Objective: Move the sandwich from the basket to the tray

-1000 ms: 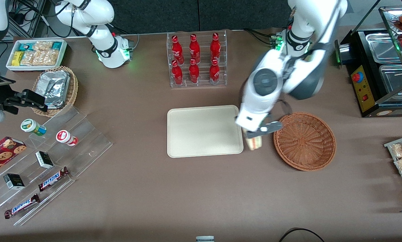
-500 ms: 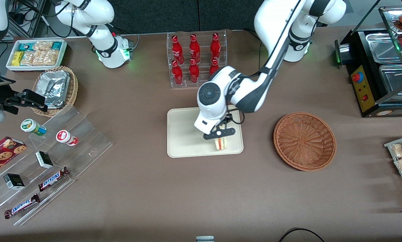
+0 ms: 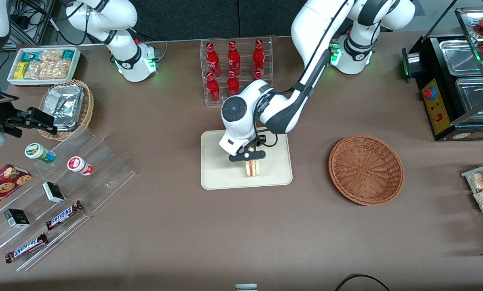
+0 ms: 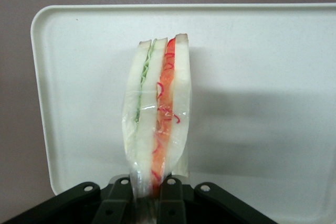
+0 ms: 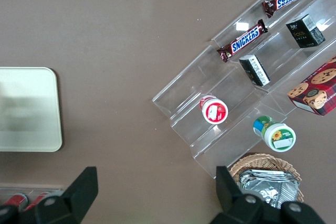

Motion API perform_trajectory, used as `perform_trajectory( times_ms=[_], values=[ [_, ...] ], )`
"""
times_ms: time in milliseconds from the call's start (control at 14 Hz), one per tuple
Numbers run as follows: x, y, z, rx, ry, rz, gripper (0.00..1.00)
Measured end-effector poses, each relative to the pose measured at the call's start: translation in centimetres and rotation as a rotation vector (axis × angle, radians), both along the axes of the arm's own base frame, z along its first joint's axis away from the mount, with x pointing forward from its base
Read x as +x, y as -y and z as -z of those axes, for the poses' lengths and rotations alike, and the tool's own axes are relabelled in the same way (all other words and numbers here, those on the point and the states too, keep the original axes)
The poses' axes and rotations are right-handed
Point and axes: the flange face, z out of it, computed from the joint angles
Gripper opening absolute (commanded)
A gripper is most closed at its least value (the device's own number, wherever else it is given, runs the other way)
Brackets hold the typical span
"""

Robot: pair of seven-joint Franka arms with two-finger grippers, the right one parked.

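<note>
My left gripper (image 3: 248,156) hangs over the cream tray (image 3: 217,161), around its middle, and is shut on the sandwich (image 3: 252,168). In the left wrist view the black fingers (image 4: 171,192) pinch the wrapped corner of the sandwich (image 4: 157,108), whose white bread, green and pink-red layers point away from the gripper (image 4: 149,190) over the tray (image 4: 262,77). I cannot tell whether the wedge touches the tray. The reddish-brown wicker basket (image 3: 365,169) sits beside the tray toward the working arm's end, with nothing in it.
A clear rack of red bottles (image 3: 235,70) stands farther from the camera than the tray. Clear stepped shelves (image 3: 63,190) with snacks, a tan basket with foil (image 3: 67,107) and a white bin (image 3: 43,64) lie toward the parked arm's end. A black food warmer (image 3: 455,81) stands toward the working arm's end.
The gripper carried the sandwich from the gap between basket and tray to over the tray, then a little more toward the parked arm's end.
</note>
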Motion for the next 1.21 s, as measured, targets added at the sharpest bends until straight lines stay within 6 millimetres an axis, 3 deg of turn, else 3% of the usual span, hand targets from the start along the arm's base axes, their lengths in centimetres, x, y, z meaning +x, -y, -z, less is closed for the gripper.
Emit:
perform_trajectory(
  times_ms=[357,429,500,571,643,1000,1214],
  values=[
    [-2.8,2.2,2.3,0.020,-0.020,0.052,0.00],
    [-3.2,2.6,2.5,0.022,-0.022,0.059,0.06],
    [-3.3,2.6,2.7,0.024,-0.022,0.062,0.27],
    [-3.2,2.6,2.7,0.025,-0.022,0.061,0.74],
    [-3.2,2.5,2.7,0.026,-0.021,0.060,0.99],
    [-2.7,2.4,2.3,0.025,-0.010,0.057,1.00],
    [-0.3,0.7,-0.9,0.031,0.011,0.014,1.00]
  ],
)
